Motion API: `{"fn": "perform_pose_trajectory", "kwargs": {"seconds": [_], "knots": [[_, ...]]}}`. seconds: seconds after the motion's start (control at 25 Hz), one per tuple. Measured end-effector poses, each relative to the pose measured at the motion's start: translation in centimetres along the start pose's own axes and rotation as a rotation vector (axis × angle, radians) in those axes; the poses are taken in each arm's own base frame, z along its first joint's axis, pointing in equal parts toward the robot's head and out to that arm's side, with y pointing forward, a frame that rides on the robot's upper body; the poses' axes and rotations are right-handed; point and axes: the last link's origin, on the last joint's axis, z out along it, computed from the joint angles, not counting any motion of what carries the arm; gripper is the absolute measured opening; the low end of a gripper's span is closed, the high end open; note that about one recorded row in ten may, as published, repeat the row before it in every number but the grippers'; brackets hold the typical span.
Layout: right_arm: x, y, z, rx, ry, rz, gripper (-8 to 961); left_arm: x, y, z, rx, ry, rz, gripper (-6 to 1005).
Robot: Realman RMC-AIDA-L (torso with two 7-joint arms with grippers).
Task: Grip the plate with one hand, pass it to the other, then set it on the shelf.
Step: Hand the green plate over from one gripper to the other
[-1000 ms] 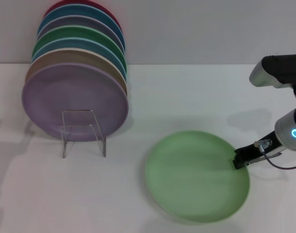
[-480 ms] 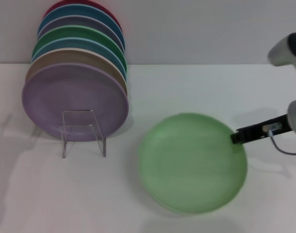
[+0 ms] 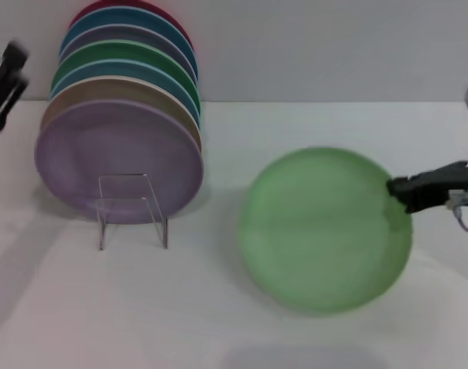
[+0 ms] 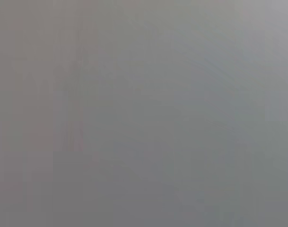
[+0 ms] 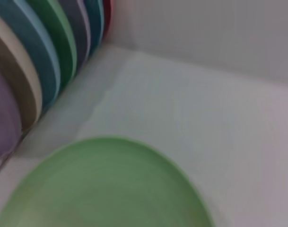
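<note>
The pale mint-green plate [image 3: 326, 229] hangs tilted in the air above the table, at centre right of the head view. My right gripper [image 3: 399, 192] is shut on its right rim and holds it up. The plate also fills the lower part of the right wrist view [image 5: 106, 184]. My left gripper [image 3: 4, 75] shows at the far left edge, raised beside the stacked plates; its fingers are blurred. The metal wire shelf [image 3: 132, 209] stands left of centre, its front bracket before a lilac plate [image 3: 114, 157]. The left wrist view shows only flat grey.
Several coloured plates [image 3: 126, 69] lean in a row on the rack behind the lilac one; they also show in the right wrist view [image 5: 44, 52]. A grey wall closes the back. White table [image 3: 218, 323] stretches between rack and plate.
The right gripper has lifted the green plate off the table, up and slightly right. The left gripper has come into view at the far left.
</note>
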Motion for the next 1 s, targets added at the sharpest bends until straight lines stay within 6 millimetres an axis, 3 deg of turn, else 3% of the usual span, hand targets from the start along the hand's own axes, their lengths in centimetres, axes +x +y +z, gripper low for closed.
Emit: {"fn": "perform_pose_trajectory", "kwargs": {"seconds": [0.04, 0.12, 0.24, 0.48, 0.76, 1.0], "knots": [[0.4, -0.2, -0.5, 0.020, -0.093, -0.047, 19, 1.1, 0.0, 2.0, -0.068, -0.105, -0.047, 765], [0.7, -0.3, -0.7, 0.024, -0.143, -0.065, 19, 1.8, 0.1, 2.8, -0.100, -0.154, -0.052, 765], [1.3, -0.6, -0.9, 0.033, -0.269, -0.093, 19, 4.5, 1.1, 5.3, -0.193, -0.283, -0.082, 764], [2.8, -1.7, 0.6, 0.013, -0.449, -0.094, 19, 6.7, 3.5, 7.3, -0.328, -0.434, -0.091, 762], [3.2, -1.5, 1.2, -0.090, -0.661, -0.156, 18, 6.6, 5.4, 8.0, -0.313, -0.607, -0.002, 759], [3.1, -1.2, 1.6, -0.148, -0.728, -0.177, 17, 5.9, 6.7, 8.3, -0.274, -0.693, 0.050, 757]]}}
